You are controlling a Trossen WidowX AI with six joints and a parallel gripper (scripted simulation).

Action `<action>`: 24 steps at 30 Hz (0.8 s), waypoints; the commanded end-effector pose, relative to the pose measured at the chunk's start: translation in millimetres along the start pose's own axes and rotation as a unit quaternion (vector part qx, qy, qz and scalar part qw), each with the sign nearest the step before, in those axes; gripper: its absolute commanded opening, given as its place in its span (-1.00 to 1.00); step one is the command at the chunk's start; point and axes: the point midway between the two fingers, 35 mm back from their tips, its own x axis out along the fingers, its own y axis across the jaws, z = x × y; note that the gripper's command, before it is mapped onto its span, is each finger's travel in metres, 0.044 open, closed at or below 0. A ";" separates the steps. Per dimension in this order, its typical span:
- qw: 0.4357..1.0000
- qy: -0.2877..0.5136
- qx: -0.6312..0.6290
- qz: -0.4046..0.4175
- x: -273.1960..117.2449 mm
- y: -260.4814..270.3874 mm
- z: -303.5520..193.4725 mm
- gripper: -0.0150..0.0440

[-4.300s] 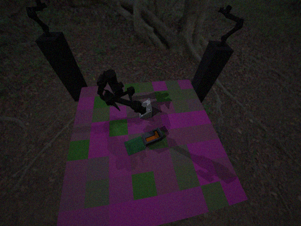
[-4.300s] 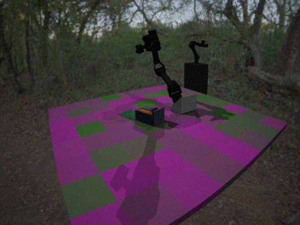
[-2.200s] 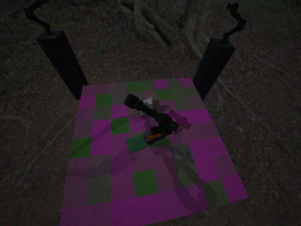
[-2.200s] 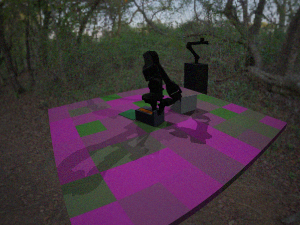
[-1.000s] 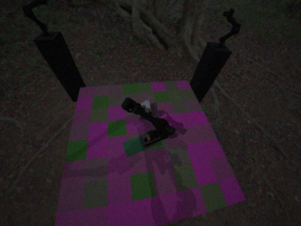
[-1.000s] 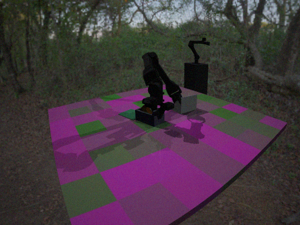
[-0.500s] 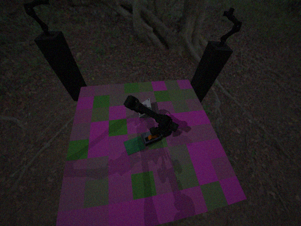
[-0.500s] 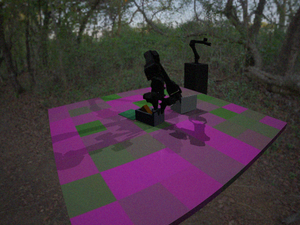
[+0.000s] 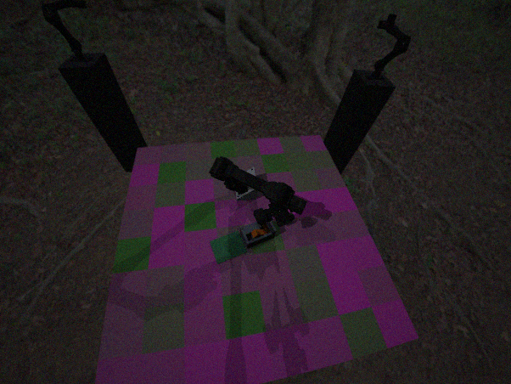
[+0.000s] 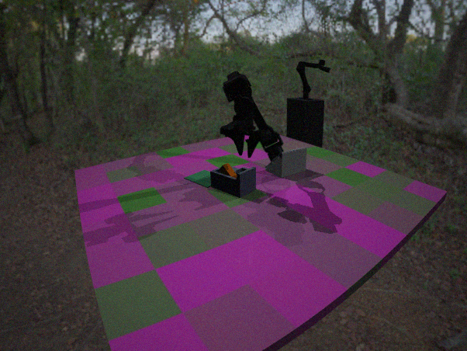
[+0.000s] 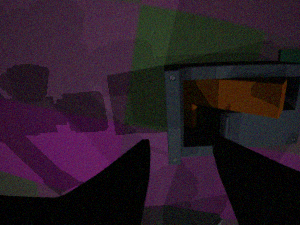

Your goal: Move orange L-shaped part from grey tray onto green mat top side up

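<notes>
The orange part (image 9: 260, 233) (image 10: 229, 171) (image 11: 250, 96) sits tilted in the grey tray (image 9: 255, 244) (image 10: 248, 183) (image 11: 173, 114). Its end nearer the mat stands above the rim in the exterior view, and its other end is down in the pocket. The green mat (image 9: 227, 247) (image 10: 198, 178) (image 11: 289, 55) lies flat beside the tray with nothing on it. My gripper (image 10: 244, 156) (image 11: 181, 145) is partly open and empty, above the tray and clear of the part. In the wrist view its fingers point toward the tray end away from the mat.
A pale grey block (image 10: 292, 164) stands behind the tray, close to my arm; my arm partly covers it in the top view. Two dark pedestals (image 9: 102, 98) (image 9: 361, 115) with arms stand beyond the table's far edge. The light is dim, and shadows cross the checkered table.
</notes>
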 end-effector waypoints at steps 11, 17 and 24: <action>1.000 0.000 -0.002 0.000 0.4 0.3 -0.4 0.12; 1.000 0.000 -0.002 0.000 0.4 0.3 -0.4 0.12; 0.975 0.002 0.221 -0.002 -1.2 -21.7 3.9 0.46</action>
